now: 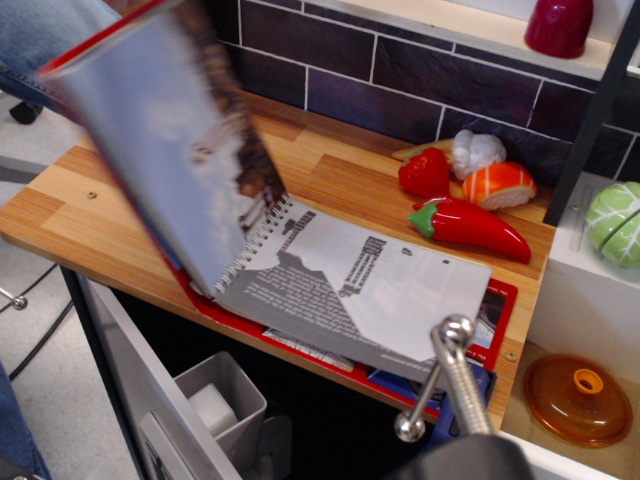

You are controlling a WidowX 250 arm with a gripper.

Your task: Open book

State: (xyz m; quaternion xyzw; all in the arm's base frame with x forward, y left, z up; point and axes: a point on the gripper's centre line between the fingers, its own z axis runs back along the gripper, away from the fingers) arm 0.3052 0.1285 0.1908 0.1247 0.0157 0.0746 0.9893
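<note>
The gripper itself is out of sight, so its state cannot be told, while the spiral-bound book (pixel 330 270) lies open on the wooden counter (pixel 120 200), cover blurred upright at left, with a red pepper (pixel 470 225), strawberry (pixel 425 172), sushi piece (pixel 498 184) and garlic (pixel 474 150) just behind.

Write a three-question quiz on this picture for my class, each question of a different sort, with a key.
1. True or false: the book lies fully shut.
2. Which toy lies nearest the open white page? A) chilli pepper B) cabbage C) salmon sushi
3. Fill in: the book's pages are bound by a ___ along the left edge.

Key: 1 false, the cover is lifted and blurred; 2 A; 3 spiral.
</note>
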